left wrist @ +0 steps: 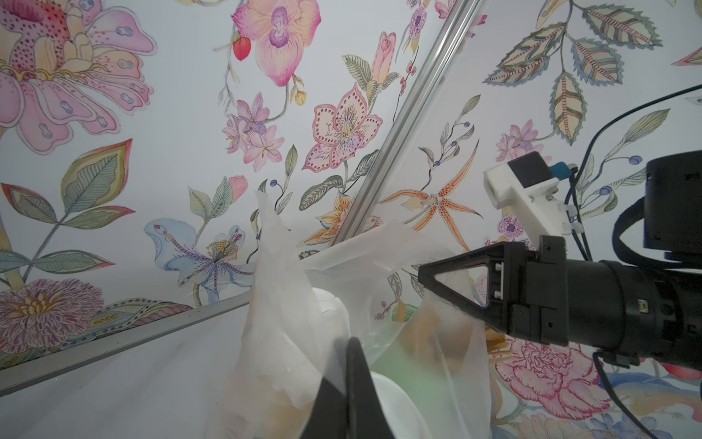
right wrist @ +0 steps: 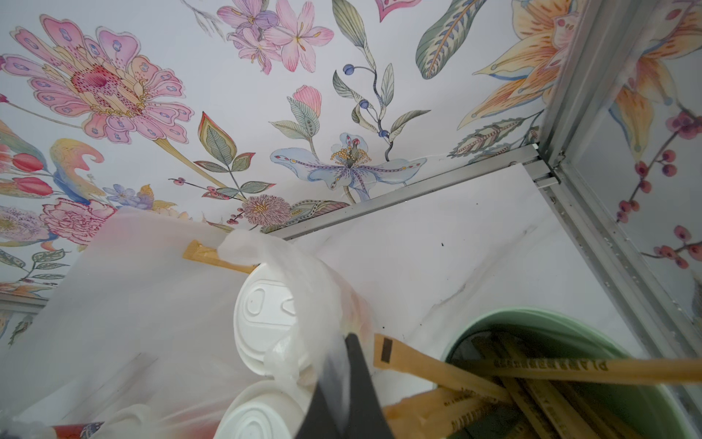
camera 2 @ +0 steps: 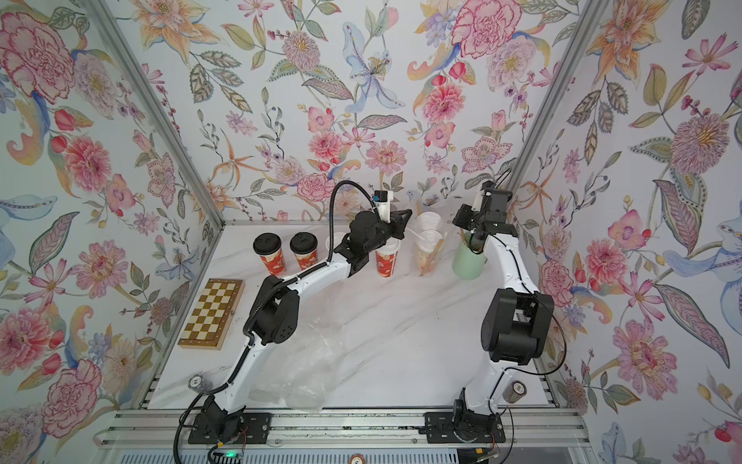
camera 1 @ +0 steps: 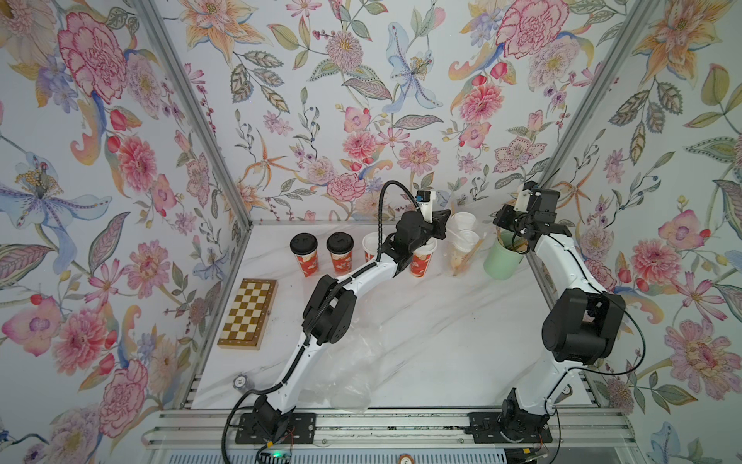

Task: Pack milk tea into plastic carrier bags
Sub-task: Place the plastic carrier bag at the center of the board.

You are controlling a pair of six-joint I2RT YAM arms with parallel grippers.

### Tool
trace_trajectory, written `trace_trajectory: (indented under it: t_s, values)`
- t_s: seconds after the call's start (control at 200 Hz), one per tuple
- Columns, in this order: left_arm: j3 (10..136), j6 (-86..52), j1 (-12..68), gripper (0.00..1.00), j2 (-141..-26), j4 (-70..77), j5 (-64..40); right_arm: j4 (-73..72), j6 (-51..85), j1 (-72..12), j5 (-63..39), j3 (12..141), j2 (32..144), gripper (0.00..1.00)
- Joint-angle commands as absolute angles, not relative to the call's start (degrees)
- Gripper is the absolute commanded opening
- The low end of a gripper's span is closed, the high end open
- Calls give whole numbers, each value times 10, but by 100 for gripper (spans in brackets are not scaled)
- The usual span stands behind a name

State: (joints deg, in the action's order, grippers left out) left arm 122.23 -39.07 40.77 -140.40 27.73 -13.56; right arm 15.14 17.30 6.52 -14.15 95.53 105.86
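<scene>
A transparent plastic carrier bag [camera 1: 461, 251] stands at the back of the table with two white-lidded milk tea cups [right wrist: 266, 311] inside. My left gripper [camera 1: 443, 219] is shut on the bag's thin film [left wrist: 288, 304] on one side. My right gripper [right wrist: 351, 340] is shut on the film on the opposite side, next to the cup lids. Two black-lidded cups [camera 1: 304, 251] [camera 1: 340, 250] and two white-lidded cups [camera 1: 420, 261] [camera 1: 369, 246] stand in a row to the left, partly under my left arm. More loose bags [camera 1: 353, 373] lie crumpled near the front edge.
A mint-green cup [camera 1: 500, 263] of brown sticks [right wrist: 551, 366] stands just right of the held bag, under my right wrist. A folded chessboard [camera 1: 249, 313] lies at the left. The metal corner post [right wrist: 569, 152] and back wall are close behind.
</scene>
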Motion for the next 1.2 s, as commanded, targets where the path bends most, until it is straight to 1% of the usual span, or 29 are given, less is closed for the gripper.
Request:
trace_trajectory:
  t_s: [0.0, 0.07, 0.135, 0.18, 0.225, 0.32, 0.38, 0.62, 0.751, 0.851, 1.031, 1.191]
  values:
    - [1196, -409, 397, 7, -1392, 329, -149, 137, 171, 70, -158, 975, 1060, 2]
    - [1174, -413, 396, 12, -1380, 347, -148, 140, 174, 69, -163, 981, 1058, 6]
    - [1158, -417, 396, 20, -1371, 359, -146, 149, 175, 69, -168, 992, 1057, 9]
    - [1150, -422, 395, 22, -1368, 366, -148, 158, 175, 69, -169, 1001, 1057, 12]
    - [1145, -428, 393, 25, -1364, 374, -151, 163, 176, 69, -170, 1007, 1054, 18]
    - [1128, -439, 392, 32, -1352, 389, -157, 172, 175, 69, -169, 1012, 1043, 24]
    - [1114, -440, 390, 34, -1339, 399, -156, 178, 174, 68, -168, 1014, 1035, 29]
    - [1062, -413, 392, 49, -1262, 389, -147, 216, 176, 65, -168, 1012, 982, 36]
    - [1032, -408, 392, 51, -1216, 356, -141, 234, 180, 60, -169, 990, 941, 40]
    - [1008, -400, 394, 50, -1177, 295, -126, 247, 187, 56, -181, 970, 908, 41]
    - [974, -362, 405, 47, -1099, 133, -75, 275, 199, 29, -189, 930, 843, 43]
    - [960, -323, 422, 45, -1040, -40, -29, 307, 204, -18, -196, 897, 796, 44]
